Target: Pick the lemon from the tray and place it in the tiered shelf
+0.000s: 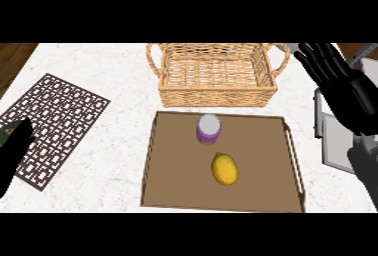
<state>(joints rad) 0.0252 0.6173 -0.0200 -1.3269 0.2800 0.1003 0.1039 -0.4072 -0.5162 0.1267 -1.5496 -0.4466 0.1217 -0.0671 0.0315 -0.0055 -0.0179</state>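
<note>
A yellow lemon [224,169] lies on the brown tray [181,195], a little right of its middle. Just behind the lemon on the same tray stands a purple cup [209,129] with a pale top. My right hand [341,77] is raised at the right edge of the view, fingers straight and open, well above and to the right of the lemon and holding nothing. My left hand [16,150] shows only as a dark shape at the lower left edge, away from the tray. At the right edge, partly hidden behind my right hand, is the grey tiered shelf [331,145].
A wicker basket [215,75] with handles stands behind the tray. A dark latticed placemat [55,120] lies on the white marble counter at the left. Brown wood shows at the far left corner.
</note>
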